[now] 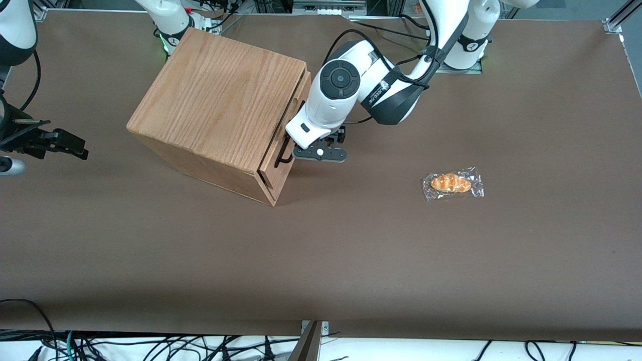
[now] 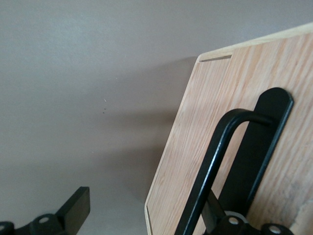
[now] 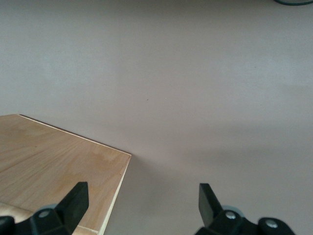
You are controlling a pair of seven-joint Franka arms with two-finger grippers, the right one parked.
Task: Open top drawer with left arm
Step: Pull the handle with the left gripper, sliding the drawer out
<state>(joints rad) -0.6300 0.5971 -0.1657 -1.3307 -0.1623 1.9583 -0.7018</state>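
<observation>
With the oak-grain cabinet [image 1: 220,108] beside it, your gripper [image 1: 295,152] has its fingers apart around the thin black wire handle [image 2: 210,166] of the smooth, pale top drawer [image 1: 282,145], so close squarely on the bar and pull straight out, level.

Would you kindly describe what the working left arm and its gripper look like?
The left arm has a glossy white shell, a round dark-grey joint cap, a black band with small white lettering, and black cable looped along it. Its gripper, at the top drawer's handle, is small, black and grey, with pale screw heads.
</observation>
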